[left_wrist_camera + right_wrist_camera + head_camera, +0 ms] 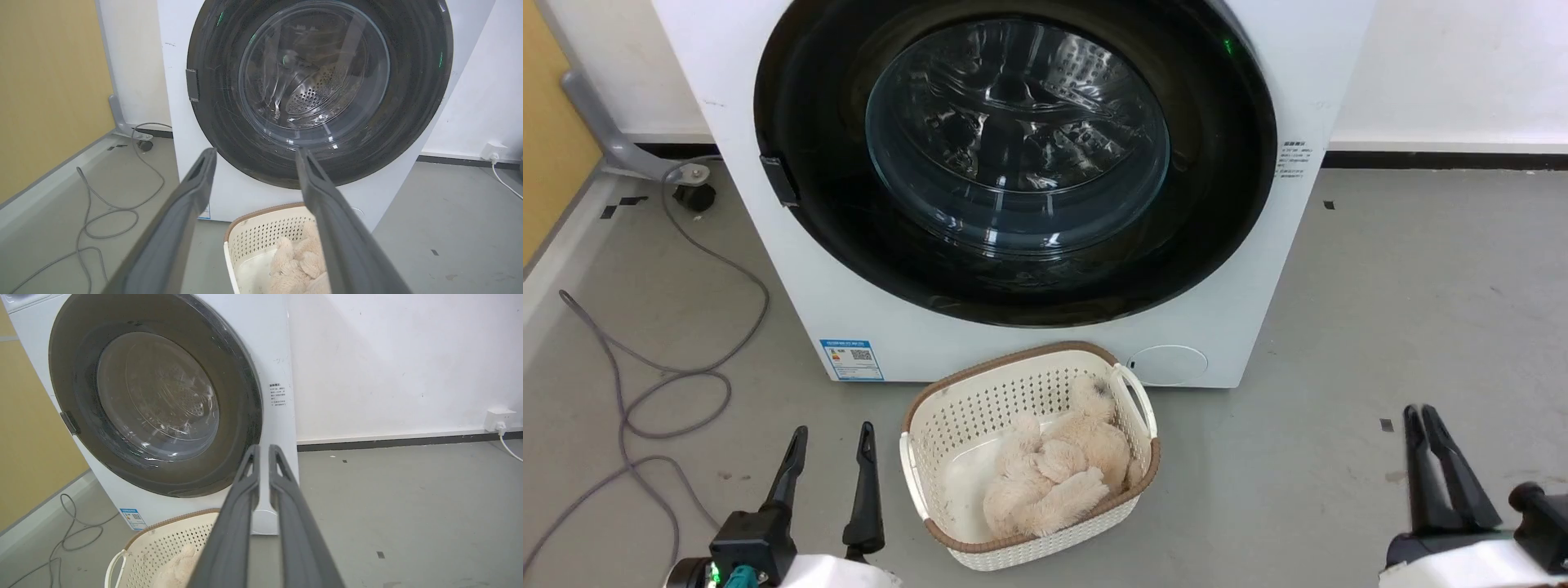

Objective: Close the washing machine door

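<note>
The washing machine door [1017, 155] lies flat against the white machine front, its wide black rim ringing a clear bulging glass centre with the steel drum visible behind it. A small dark latch handle [778, 180] sits on its left rim. The same door [320, 87] faces the left wrist view, and the right wrist view sees the door [157, 396] at an angle. My left gripper [832, 437] hovers open low at the left over the floor, well short of the machine. My right gripper [1421, 415] is shut at the lower right, nothing between its fingers.
A cream laundry basket [931, 416] holding a fluffy beige plush stands on the grey floor just before the machine. A grey cable [686, 376] loops across the floor at the left. A wall socket [499, 418] with a white cord sits at the right wall.
</note>
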Controlling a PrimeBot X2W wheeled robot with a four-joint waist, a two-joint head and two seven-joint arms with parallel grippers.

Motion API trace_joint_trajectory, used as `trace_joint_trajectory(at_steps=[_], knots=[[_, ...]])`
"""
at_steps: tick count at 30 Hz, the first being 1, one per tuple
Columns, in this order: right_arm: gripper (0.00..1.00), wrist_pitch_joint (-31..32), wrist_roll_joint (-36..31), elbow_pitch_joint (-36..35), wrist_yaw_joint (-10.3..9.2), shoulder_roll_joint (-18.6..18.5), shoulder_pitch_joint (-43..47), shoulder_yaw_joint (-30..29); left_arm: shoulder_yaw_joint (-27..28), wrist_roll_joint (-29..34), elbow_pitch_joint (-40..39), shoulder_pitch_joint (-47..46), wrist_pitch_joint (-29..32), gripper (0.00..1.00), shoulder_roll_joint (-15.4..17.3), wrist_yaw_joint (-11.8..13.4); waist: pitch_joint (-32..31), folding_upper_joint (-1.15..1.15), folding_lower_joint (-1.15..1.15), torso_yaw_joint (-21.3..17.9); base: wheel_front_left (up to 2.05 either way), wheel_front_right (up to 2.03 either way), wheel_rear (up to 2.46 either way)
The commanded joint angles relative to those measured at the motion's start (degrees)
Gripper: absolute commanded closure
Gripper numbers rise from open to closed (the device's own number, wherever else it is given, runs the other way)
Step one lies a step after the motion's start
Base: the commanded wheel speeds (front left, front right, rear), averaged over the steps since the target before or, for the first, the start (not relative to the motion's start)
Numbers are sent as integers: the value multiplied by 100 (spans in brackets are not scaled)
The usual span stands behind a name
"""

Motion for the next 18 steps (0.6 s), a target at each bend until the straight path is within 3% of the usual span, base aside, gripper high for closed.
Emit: trace_joint_trajectory(at_steps=[1, 18], knots=[[0, -24, -95, -51, -4, 58, 151, -15, -32, 57, 7, 81, -30, 0, 4, -25, -4, 0, 0, 5, 0, 0, 0], [0, -25, -230, -152, -4, 235, 304, -63, -182, 139, -7, 88, -30, 0, 4, 62, 49, 0, 0, 55, 0, 0, 0]])
